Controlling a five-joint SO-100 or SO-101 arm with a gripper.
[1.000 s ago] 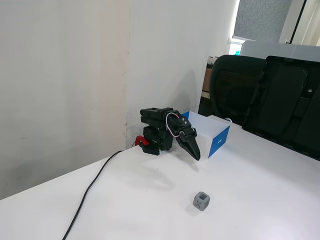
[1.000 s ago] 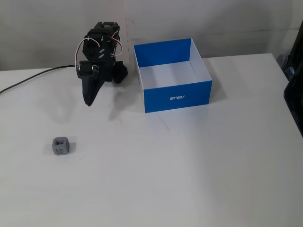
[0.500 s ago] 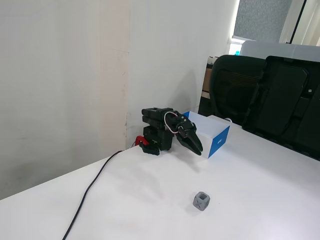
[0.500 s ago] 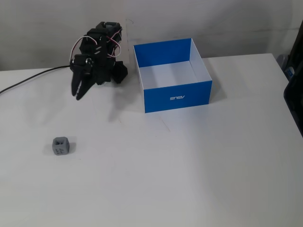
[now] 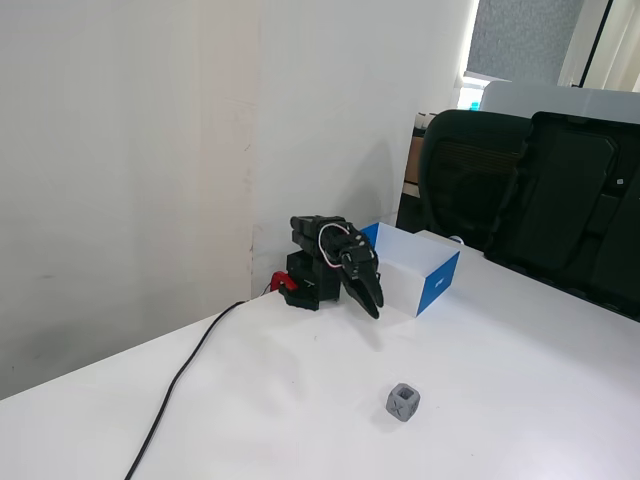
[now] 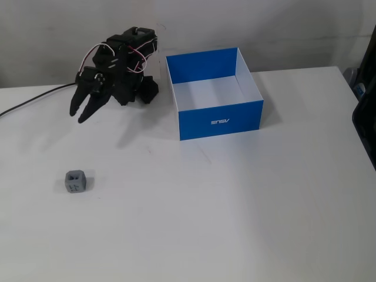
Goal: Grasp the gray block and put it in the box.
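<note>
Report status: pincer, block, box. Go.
Pincer slightly open, empty, hanging above the table. Gray block loose on the table, apart from the pincer. Box open-topped, empty. Nothing between them.

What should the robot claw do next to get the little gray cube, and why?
Probably reach forward and down toward the gray block. The gripper hangs folded near the arm's base, slightly parted and empty, well apart from the block on the table, and the box holds nothing.

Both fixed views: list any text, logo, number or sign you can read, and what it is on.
"ASUS": white logo on the blue front panel of the box, printed upside down as this view shows it.
Gray block: only an X-shaped recess, no lettering.
Gripper and table: no text readable in either view.
</note>
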